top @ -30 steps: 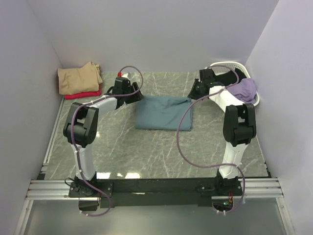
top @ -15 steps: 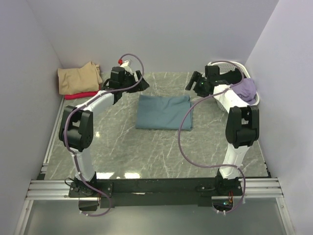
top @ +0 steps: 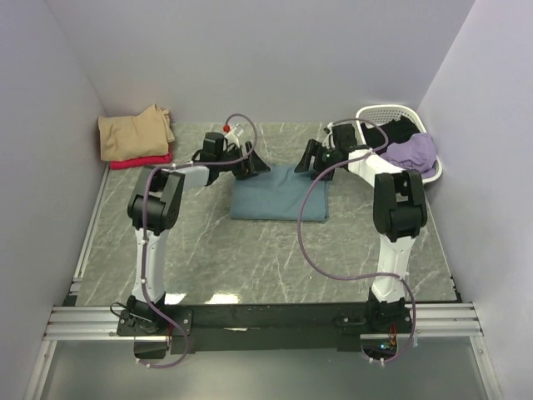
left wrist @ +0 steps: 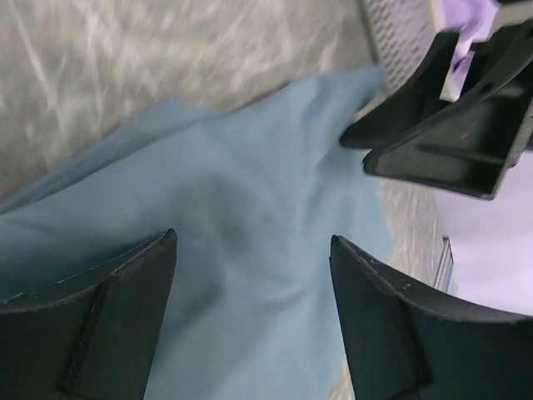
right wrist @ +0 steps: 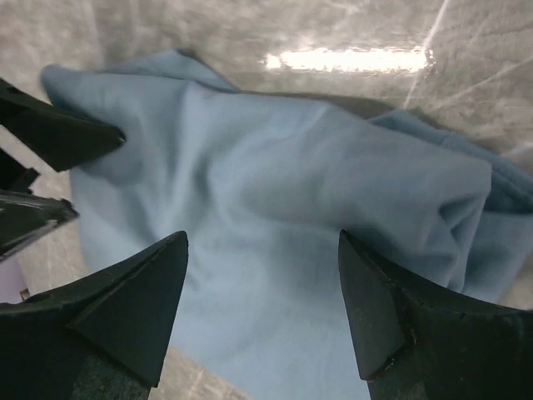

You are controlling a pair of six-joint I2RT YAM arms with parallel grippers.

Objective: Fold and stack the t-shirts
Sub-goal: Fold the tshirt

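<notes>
Along the 12 o'clock edge of the teal shirt [top: 279, 193] both arms meet. The left gripper [top: 252, 164] hangs over the shirt's 10 o'clock corner and the right gripper [top: 313, 160] over its 2 o'clock corner, pointing toward each other. Each has its fingers spread wide, with only cloth beneath. Whether the tips touch the cloth cannot be told. A short gap runs between the two grippers above the far hem.

Walls close the table [top: 250, 258] at 9, 12 and 3 o'clock. Bare marble runs from the shirt's near edge toward 6 o'clock as far as the arm bases, and narrower strips lie at 9 and 3 o'clock of the shirt. In the 10 o'clock corner a tan shirt [top: 133, 133] sits folded on a red shirt [top: 143, 161], well apart from the left gripper. At 2 o'clock the basket [top: 371, 109] stands against the wall, near the right arm. A lilac shirt [top: 415, 152] hangs over its rim and a black shirt [top: 400, 130] lies inside.

The teal shirt lies at the table's middle, a little toward 12 o'clock, folded to a rough rectangle that is wider than deep. Its near and 9 o'clock edges are fairly straight. The right wrist view shows layered folds bunched at one end. Soft creases cross the top, and the far corners are rounded and loose.
</notes>
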